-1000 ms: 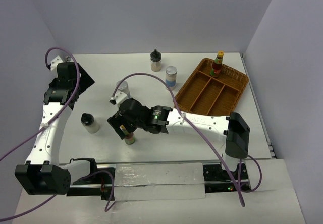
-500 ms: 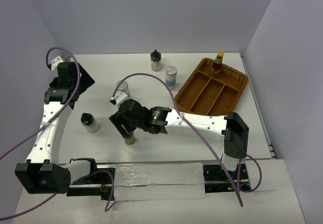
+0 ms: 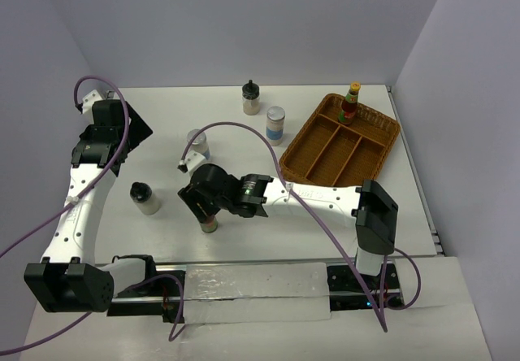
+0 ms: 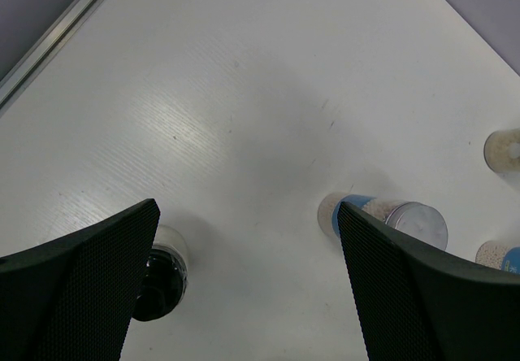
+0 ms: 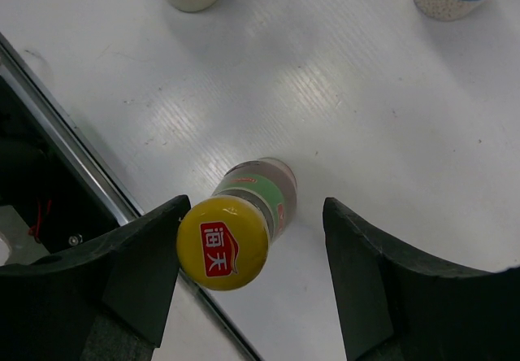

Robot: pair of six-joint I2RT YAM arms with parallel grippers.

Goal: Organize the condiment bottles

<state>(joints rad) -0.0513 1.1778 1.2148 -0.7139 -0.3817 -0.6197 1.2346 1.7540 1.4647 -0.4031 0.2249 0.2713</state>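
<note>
Our right end effector [image 5: 253,239] straddles the upright yellow-capped bottle [image 5: 223,243], not yet clenched: its cap sits close by one finger [image 5: 138,271], bare tabletop [image 5: 325,117] showing before the other.

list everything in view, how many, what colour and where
table: 1, white
basket: 1, brown wicker, divided, far right of the table
silver-lidded bottles: 2, white with blue bands, one left of the basket, the other further left
black-capped bottles: 2, pale, one at the far edge, the other near left
yellow-capped bottles: 2, dark, one upright in the basket's far compartment, the other upright on the table near the front
left pincer: 1, black, open, holding nothing
right pincer: 1, black, open around the near yellow-capped bottle
</note>
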